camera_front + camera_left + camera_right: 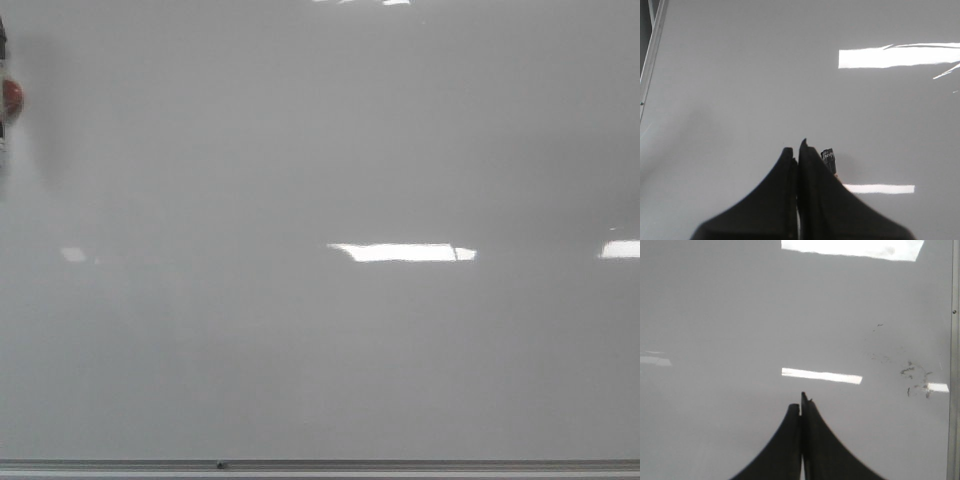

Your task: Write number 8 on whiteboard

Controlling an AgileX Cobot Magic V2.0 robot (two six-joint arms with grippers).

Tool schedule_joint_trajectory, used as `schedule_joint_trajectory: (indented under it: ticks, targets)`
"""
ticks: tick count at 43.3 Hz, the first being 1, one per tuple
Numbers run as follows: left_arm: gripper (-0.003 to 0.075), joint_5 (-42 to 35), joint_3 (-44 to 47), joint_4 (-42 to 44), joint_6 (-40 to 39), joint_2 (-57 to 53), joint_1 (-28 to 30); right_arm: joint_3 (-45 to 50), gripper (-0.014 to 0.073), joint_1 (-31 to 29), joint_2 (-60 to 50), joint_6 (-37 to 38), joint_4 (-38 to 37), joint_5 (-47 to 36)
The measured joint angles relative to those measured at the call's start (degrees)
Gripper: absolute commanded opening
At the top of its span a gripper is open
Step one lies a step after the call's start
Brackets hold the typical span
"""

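Board blank in front view, both grippers closed.

From the front camera I see the whiteboard [320,150] bare of any 8, only glare bars on it and the grey rail [400,466] along its bottom edge. At the board's left edge a dark thing with a red spot [10,100] pokes in; I cannot tell what it is. My left gripper [798,150] is pinched on a black marker [828,159]. My right gripper [801,402] is pressed together, holding nothing. Faint black smudges [915,377] sit near the board's framed edge in the right wrist view.

Whiteboard [300,150] glossy, smooth; bottom rail [400,466] grey metal.
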Motion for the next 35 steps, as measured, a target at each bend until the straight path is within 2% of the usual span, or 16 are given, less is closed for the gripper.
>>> schedule_joint_trajectory:
  ticks: [14, 24, 35]
  targets:
    - [-0.0021, 12.2, -14.0, -5.6, 0.0, 10.6, 0.0, -13.6, -0.0108, 0.0, 11.7, 0.0, 0.0, 14.2]
    - [-0.0021, 16.3, -14.5, -5.3, 0.0, 14.9, 0.0, -15.0, -0.0108, 0.0, 16.4, 0.0, 0.0, 19.4]
    - [-0.0021, 18.1, -14.5, -4.7, 0.0, 16.8, 0.0, -14.3, -0.0106, 0.0, 18.4, 0.0, 0.0, 19.9]
